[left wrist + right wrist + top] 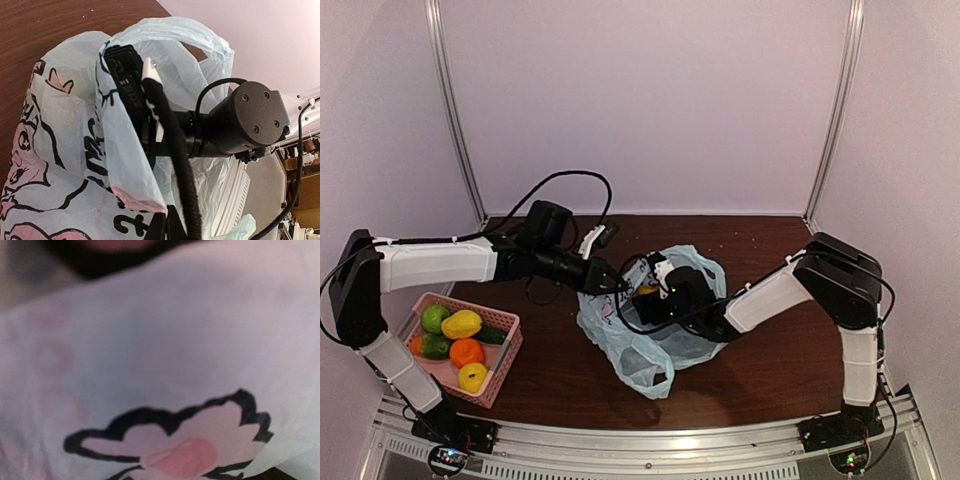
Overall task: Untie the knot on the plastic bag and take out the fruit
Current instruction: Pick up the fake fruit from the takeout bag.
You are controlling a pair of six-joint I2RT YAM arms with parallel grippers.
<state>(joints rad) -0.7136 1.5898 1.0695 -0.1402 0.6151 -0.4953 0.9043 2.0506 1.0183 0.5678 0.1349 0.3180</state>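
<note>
The pale blue plastic bag (650, 360) lies at the table's middle with its mouth open; no knot shows. My left gripper (617, 286) is shut on the bag's left edge and holds it up; in the left wrist view its fingertips (170, 215) pinch a pink-printed fold of the bag (60, 130). My right gripper (660, 285) reaches inside the bag, and its black body (127, 75) shows through the mouth. A small yellow patch of fruit (647, 291) sits beside it. Bag plastic (150, 340) fills the right wrist view and hides the fingers.
A pink perforated basket (510, 355) stands at the front left holding a green fruit (435, 318), two yellow ones (462, 324), an orange one (467, 352) and dark green ones (492, 335). Black cables loop over the bag and the left arm.
</note>
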